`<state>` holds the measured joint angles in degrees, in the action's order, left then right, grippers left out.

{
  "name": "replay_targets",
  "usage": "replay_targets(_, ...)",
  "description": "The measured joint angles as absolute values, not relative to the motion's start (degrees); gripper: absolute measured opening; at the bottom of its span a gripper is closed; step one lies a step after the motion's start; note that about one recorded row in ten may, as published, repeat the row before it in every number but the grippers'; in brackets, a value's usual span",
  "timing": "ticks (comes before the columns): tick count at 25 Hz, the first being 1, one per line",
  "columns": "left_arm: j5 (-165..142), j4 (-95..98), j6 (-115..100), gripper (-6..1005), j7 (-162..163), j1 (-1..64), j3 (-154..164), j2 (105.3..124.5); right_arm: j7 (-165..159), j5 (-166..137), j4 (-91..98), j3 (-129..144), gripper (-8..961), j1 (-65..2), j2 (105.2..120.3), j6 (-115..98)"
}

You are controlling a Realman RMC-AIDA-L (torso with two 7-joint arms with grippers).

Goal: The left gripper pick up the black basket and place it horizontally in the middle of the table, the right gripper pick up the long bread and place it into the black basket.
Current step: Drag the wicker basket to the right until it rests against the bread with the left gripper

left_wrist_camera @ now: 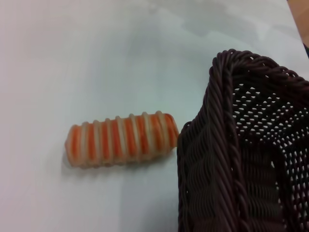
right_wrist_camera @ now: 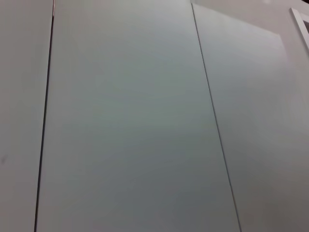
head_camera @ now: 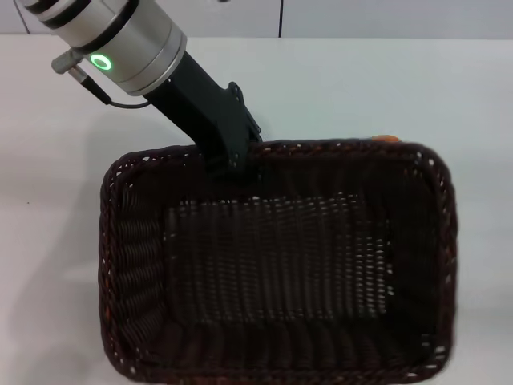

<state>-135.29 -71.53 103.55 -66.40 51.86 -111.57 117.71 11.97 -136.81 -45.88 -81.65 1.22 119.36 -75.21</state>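
Observation:
The black basket (head_camera: 276,265) fills most of the head view, its long side running left to right, and looks raised above the white table (head_camera: 385,88). My left gripper (head_camera: 232,164) reaches down from the upper left and is shut on the basket's far rim. The long bread (left_wrist_camera: 120,139) lies on the table just beyond that rim. In the head view only an orange tip of the bread (head_camera: 385,138) shows past the rim. The left wrist view shows a basket corner (left_wrist_camera: 231,159) close to the bread. My right gripper is out of view.
The right wrist view shows only pale wall panels (right_wrist_camera: 145,121) with dark seams. White tabletop extends behind and to both sides of the basket. The back edge of the table meets a wall at the top of the head view.

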Motion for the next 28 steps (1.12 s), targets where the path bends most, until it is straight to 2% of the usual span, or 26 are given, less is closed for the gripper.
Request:
replay_targets(3,-135.23,-71.42,103.42,185,-67.9,51.28,-112.09,117.71,11.96,-136.84,-46.72,-81.34,666,1.89,119.33,-75.24)
replay_targets(11,-135.25,-71.36,102.57,402,-69.05,50.93,-112.42,117.88,12.33,-136.9,-48.92,-80.39,666,3.75,119.21,-75.25)
replay_targets(16,-134.66,-71.89,102.6,464,-69.96,50.74,-112.2,118.05,12.45,-136.93,-49.6,-80.05,666,4.71,119.23,-75.25)
replay_targets(28,-131.57,-72.42,102.39,465,-70.93,50.24,-111.53,118.13,12.53,-137.04,-51.16,-78.65,666,6.61,119.27,-76.1)
